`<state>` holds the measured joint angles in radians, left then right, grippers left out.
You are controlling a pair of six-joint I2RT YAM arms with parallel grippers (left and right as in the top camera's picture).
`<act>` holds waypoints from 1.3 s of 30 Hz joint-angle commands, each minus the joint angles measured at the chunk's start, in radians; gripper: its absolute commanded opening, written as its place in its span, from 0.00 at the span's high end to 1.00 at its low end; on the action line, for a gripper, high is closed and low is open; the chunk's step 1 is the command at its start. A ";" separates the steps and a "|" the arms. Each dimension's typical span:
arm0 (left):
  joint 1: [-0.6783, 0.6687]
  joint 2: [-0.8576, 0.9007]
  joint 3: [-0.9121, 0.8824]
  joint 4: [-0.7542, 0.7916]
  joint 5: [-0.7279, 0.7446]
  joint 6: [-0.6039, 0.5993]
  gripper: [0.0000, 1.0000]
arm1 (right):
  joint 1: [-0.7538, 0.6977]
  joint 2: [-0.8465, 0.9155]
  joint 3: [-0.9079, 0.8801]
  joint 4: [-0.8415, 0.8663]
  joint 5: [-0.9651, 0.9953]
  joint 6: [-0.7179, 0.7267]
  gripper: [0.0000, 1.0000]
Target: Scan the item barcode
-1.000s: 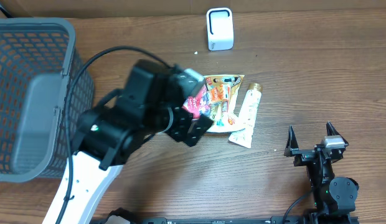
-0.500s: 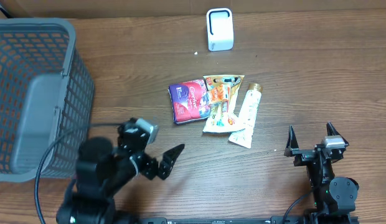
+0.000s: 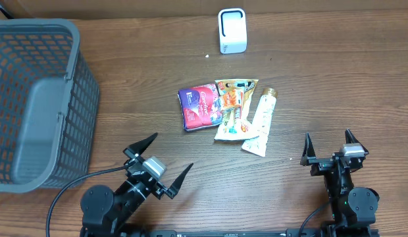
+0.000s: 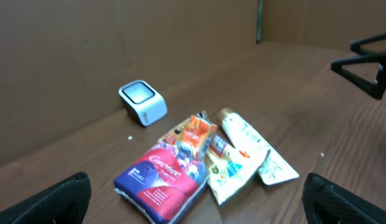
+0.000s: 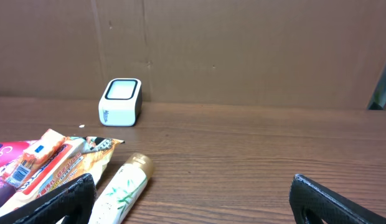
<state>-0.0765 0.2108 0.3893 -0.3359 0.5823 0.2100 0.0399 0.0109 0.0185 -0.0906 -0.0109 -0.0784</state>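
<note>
Packets lie touching at the middle of the counter [image 3: 335, 72]: purple pouch [image 3: 199, 108], snack packet [image 3: 233, 108], tube [image 3: 260, 122], with the scanner [image 3: 231, 30] at their twelve o'clock. All look light, soft and slippery. The pouch's free nine o'clock edge seems the easiest pinch. Both arms' jaws stand wide and empty.

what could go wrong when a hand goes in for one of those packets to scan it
1. The purple packet, orange snack packet and tube lie bunched together with edges overlapping, so a grasp may drag a neighbour along.
2. All three lie flat on the table, so a grip may slip off the thin edges.
3. Only the orange snack packet's barcode is visible, so the picked item may face away from the scanner.
</note>
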 commanded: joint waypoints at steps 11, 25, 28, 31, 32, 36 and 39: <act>0.028 -0.166 -0.192 0.249 -0.331 -0.288 0.00 | -0.002 -0.008 -0.010 0.006 0.007 -0.001 0.00; 0.039 -0.208 -0.385 0.450 -0.489 -0.402 0.01 | -0.002 -0.008 -0.010 0.006 0.007 -0.001 0.00; 0.039 -0.208 -0.385 0.411 -0.489 -0.362 0.00 | -0.002 -0.008 -0.010 0.006 0.007 -0.001 0.00; 0.039 -0.208 -0.385 0.325 -0.502 -0.345 0.00 | -0.002 -0.008 -0.010 0.006 0.007 -0.001 0.00; 0.039 -0.208 -0.385 0.296 -0.511 -0.345 0.01 | -0.002 -0.008 -0.010 0.006 0.007 -0.001 0.00; 0.039 -0.208 -0.385 0.258 -0.539 -0.342 0.00 | -0.002 -0.008 -0.010 0.006 0.007 -0.001 0.00; 0.039 -0.208 -0.385 0.258 -0.539 -0.293 0.01 | -0.002 -0.008 -0.010 0.006 0.007 -0.001 0.00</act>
<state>-0.0448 0.0132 0.0090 -0.0723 0.0692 -0.1490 0.0399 0.0109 0.0185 -0.0902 -0.0109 -0.0788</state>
